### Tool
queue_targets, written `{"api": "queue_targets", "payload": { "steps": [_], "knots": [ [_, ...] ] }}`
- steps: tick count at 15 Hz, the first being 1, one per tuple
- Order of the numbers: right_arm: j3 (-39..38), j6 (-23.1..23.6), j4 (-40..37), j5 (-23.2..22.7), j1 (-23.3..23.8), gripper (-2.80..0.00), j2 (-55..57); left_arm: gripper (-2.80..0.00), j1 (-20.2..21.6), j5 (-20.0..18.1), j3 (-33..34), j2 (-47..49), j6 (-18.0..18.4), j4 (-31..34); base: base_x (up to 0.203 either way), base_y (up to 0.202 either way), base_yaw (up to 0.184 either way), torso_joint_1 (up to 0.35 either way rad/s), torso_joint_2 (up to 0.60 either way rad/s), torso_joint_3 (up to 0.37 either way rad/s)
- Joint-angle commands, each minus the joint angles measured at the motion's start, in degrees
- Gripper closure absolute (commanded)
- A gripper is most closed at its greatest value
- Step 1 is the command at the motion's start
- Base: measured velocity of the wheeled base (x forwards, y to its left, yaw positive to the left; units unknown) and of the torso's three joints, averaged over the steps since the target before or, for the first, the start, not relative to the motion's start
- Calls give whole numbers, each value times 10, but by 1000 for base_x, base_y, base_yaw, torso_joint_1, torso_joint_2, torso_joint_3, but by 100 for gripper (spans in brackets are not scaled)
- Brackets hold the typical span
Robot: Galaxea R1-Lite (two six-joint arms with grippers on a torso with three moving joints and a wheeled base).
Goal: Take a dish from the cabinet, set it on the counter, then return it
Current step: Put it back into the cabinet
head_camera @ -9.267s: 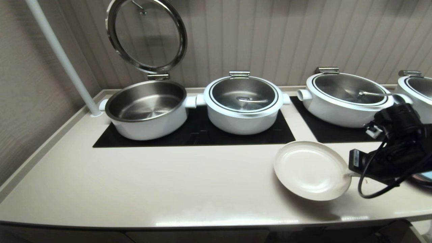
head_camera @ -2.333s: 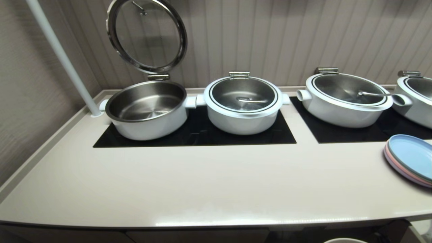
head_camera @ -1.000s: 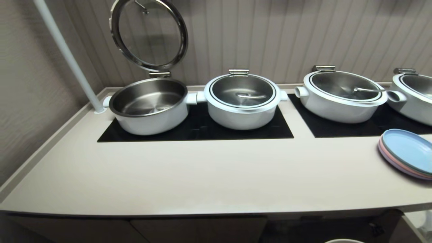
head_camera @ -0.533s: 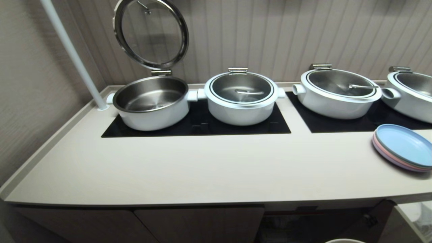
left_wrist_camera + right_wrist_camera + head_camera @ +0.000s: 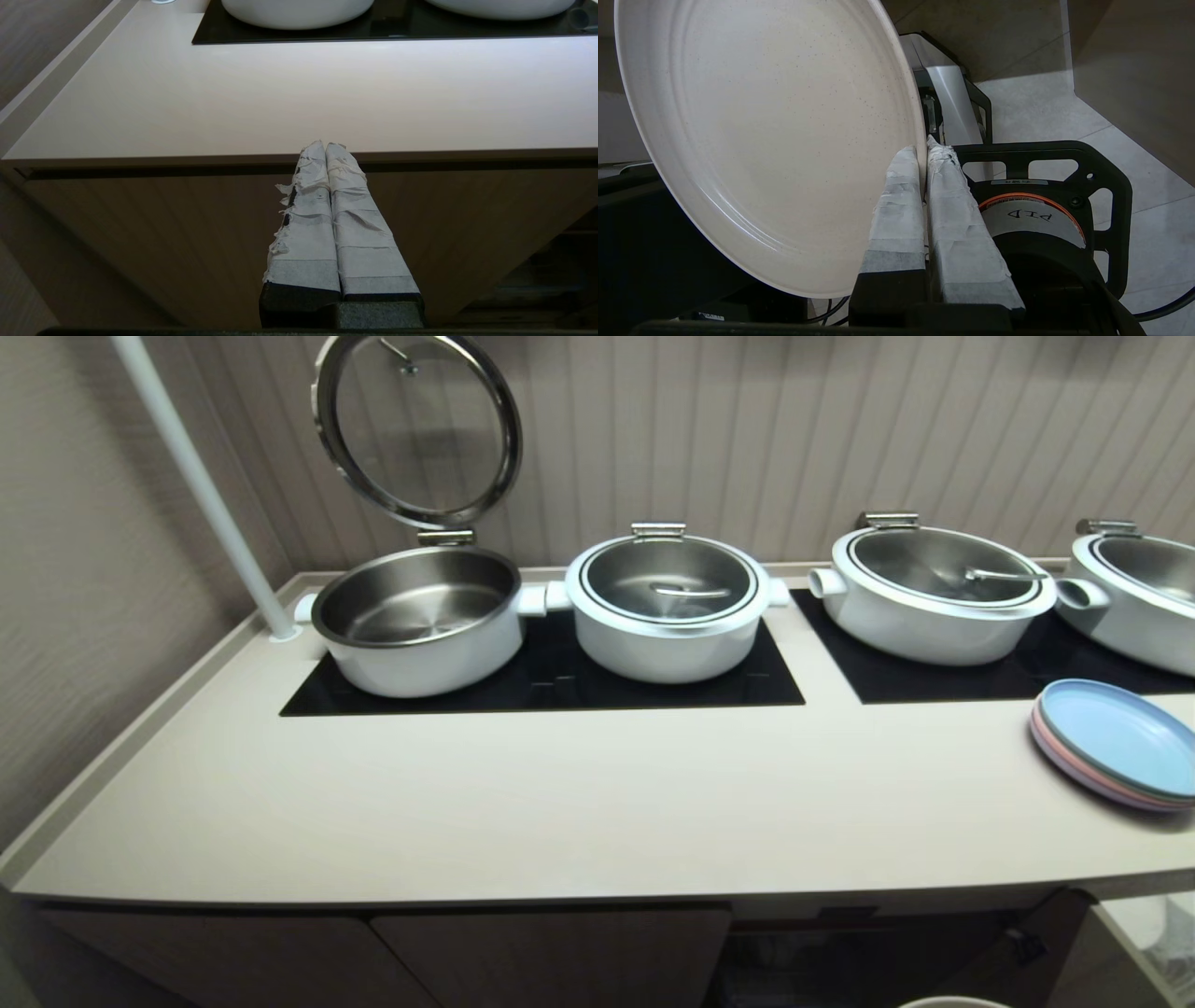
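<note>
Gone from the counter is the dish that lay there some seconds back; only a sliver of its rim shows at the bottom edge of my head view, below the counter's front. My camera has also dipped, so the cabinet fronts now show beneath the rounded front edge.

I count four white pots: one open pot with a bare steel bowl and its round glass lid hinged upright, and three more with lids down. Two inset black glass panels sit under them. One stack of pastel plates, blue on top, lies at the right. One white pole rises at the back left.

My right gripper pinches the cream dish by its rim between two tape-wrapped fingers, with the speckled, shallow plate held face up above the tiled floor.

My left gripper is parked before the cabinet front, level with the counter's edge, its two taped fingers pressed together on nothing.
</note>
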State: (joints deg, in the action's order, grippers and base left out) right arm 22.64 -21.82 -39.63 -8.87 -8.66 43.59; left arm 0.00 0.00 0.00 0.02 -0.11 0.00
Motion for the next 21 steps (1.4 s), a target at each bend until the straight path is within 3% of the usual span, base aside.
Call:
{"api": "queue_targets", "payload": {
  "steps": [1,21],
  "knots": [
    [2,-2,-2,-1,0,0,1,0,0,0,0,0,0,0,0,0,0,0,0,0],
    [4,-8,-2,-15,14,0,1,0,0,0,0,0,0,0,0,0,0,0,0,0]
  ]
}}
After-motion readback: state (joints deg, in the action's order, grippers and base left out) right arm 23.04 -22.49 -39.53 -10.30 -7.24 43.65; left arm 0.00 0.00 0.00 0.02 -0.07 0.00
